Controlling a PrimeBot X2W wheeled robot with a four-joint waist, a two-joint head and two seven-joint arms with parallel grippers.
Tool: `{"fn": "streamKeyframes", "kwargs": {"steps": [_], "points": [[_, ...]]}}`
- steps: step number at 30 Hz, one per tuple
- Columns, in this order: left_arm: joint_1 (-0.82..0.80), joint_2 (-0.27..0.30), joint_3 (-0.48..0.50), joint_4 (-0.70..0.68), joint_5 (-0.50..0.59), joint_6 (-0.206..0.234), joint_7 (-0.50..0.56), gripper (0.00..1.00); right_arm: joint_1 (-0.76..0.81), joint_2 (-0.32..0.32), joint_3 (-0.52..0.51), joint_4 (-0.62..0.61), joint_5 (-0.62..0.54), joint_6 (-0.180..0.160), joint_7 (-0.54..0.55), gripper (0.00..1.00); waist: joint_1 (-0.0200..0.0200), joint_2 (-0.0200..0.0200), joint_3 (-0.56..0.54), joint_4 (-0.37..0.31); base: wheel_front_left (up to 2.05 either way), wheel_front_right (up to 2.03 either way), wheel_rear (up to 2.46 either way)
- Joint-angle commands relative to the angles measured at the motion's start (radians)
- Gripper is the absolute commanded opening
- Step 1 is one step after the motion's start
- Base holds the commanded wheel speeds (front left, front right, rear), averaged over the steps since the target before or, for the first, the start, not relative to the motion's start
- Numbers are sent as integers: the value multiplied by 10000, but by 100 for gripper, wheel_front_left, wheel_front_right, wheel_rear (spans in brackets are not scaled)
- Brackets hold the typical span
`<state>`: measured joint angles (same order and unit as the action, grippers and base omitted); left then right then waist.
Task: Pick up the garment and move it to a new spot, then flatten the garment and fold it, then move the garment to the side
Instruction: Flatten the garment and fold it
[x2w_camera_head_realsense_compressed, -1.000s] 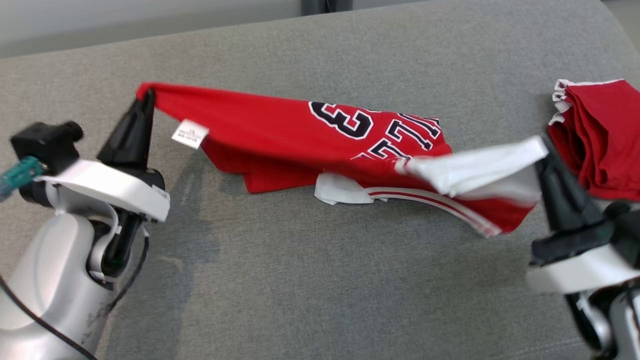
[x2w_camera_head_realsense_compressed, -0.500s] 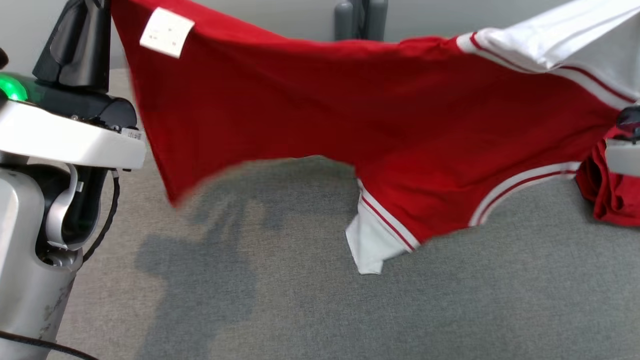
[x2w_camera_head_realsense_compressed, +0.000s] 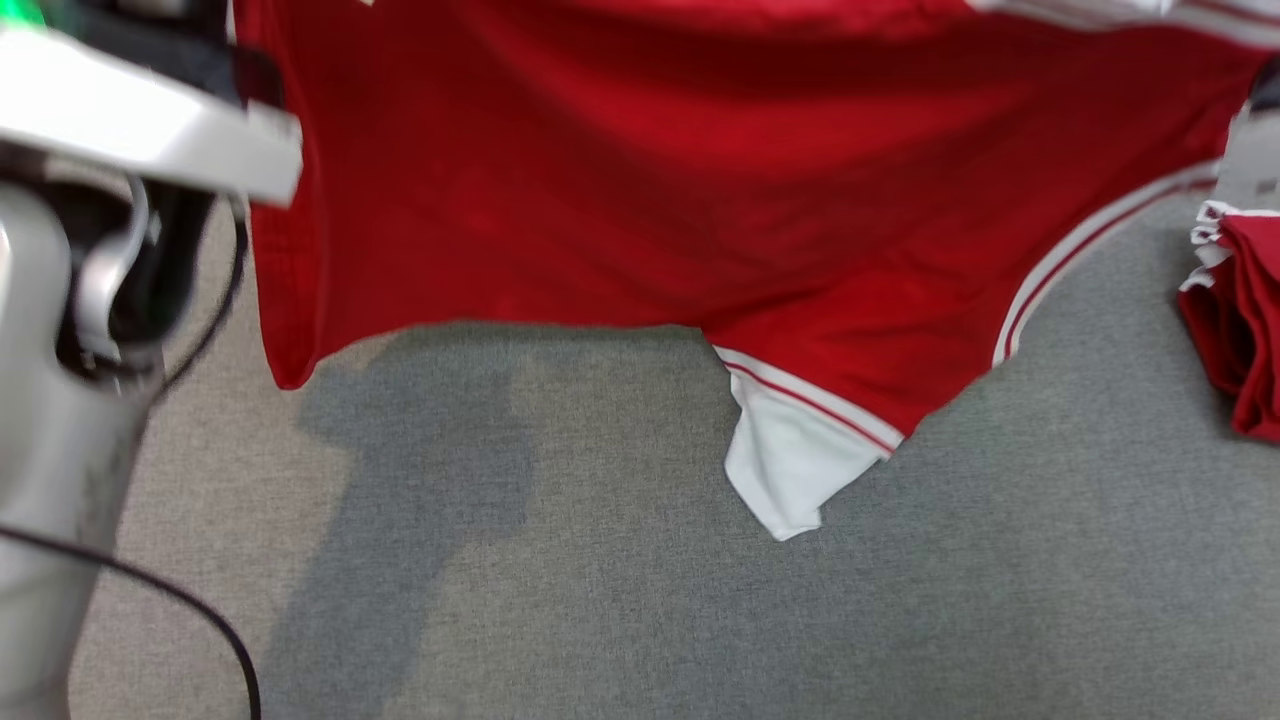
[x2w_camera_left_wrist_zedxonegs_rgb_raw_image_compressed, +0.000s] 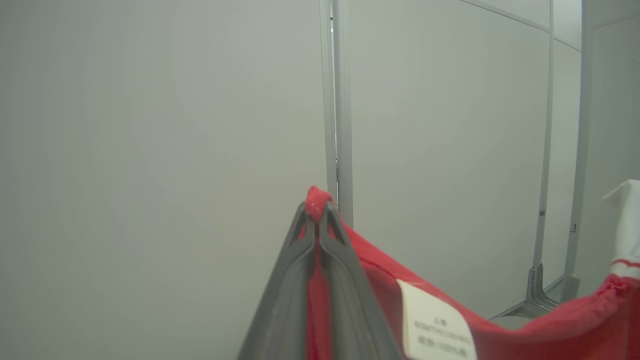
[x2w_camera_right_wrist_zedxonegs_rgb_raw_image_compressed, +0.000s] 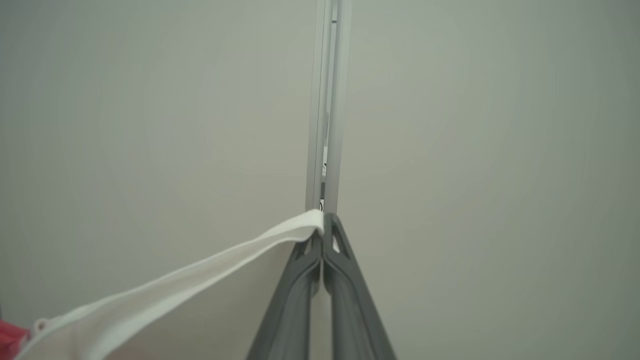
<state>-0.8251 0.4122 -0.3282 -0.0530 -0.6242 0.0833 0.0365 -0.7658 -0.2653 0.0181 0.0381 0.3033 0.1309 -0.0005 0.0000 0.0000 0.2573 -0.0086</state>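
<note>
The red jersey (x2w_camera_head_realsense_compressed: 640, 180) hangs spread in the air above the grey cushion (x2w_camera_head_realsense_compressed: 600, 620), with a white flap dangling lowest. The left gripper (x2w_camera_left_wrist_zedxonegs_rgb_raw_image_compressed: 317, 212) pinches its red left corner, and the right gripper (x2w_camera_right_wrist_zedxonegs_rgb_raw_image_compressed: 322, 227) pinches the white trim on the right. What looks like another red garment (x2w_camera_head_realsense_compressed: 1240, 330), folded, lies on the cushion at the right.

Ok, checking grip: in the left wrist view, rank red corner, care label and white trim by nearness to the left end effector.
1. red corner, pinched in the left end effector
2. care label, just right
3. white trim, far right
</note>
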Motion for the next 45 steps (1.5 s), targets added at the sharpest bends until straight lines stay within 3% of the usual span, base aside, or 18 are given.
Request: {"fn": "streamKeyframes", "kwargs": {"steps": [1, 7, 13, 15, 21, 32, 37, 45], "points": [[-806, -75, -25, 487, 12, -228, -34, 0, -745, -121, 90, 442, 123, -5, 17, 0, 0, 0, 320, 72, 0, 0, 0], [-3602, -566, -112, 3202, 291, -863, -586, 0, -3602, -109, 528, 2651, 508, -5, -383, 0, 0, 0, 860, 124, 0, 0, 0], [-5950, -926, -8, 5835, 510, -1241, -1486, 0, -6490, 435, 531, 5098, 832, -5, -1532, 0, 0, 0, 1425, 75, 0, 0, 0], [-6314, -972, 46, 6645, 549, -1330, -1885, 0, -7034, 839, 514, 5921, 1114, -5, -1962, 0, 0, 0, 1476, 9, 0, 0, 0], [-6877, -1116, 34, 8095, 487, -1635, -2456, 0, -7813, 1133, 1065, 7366, 1297, -5, -2393, 0, 0, 0, 1796, -33, 0, 0, 0], [-4365, -1813, 139, 9908, 97, -1995, -3006, 0, -5322, 906, 2394, 8458, 2682, -5, -2639, 0, 0, 0, 2260, 157, 0, 0, 0], [-2451, -2081, 903, 9234, 248, -2039, -3009, 0, -3373, 953, 2714, 8114, 3413, -5, -2659, 0, 0, 0, 2234, 121, 0, 0, 0], [1518, -2543, 2371, 6960, 971, -2062, -3012, 0, 284, 872, 2835, 6466, 4016, -5, -2660, 0, 0, 0, 1548, 1, 0, 0, 0]]}}
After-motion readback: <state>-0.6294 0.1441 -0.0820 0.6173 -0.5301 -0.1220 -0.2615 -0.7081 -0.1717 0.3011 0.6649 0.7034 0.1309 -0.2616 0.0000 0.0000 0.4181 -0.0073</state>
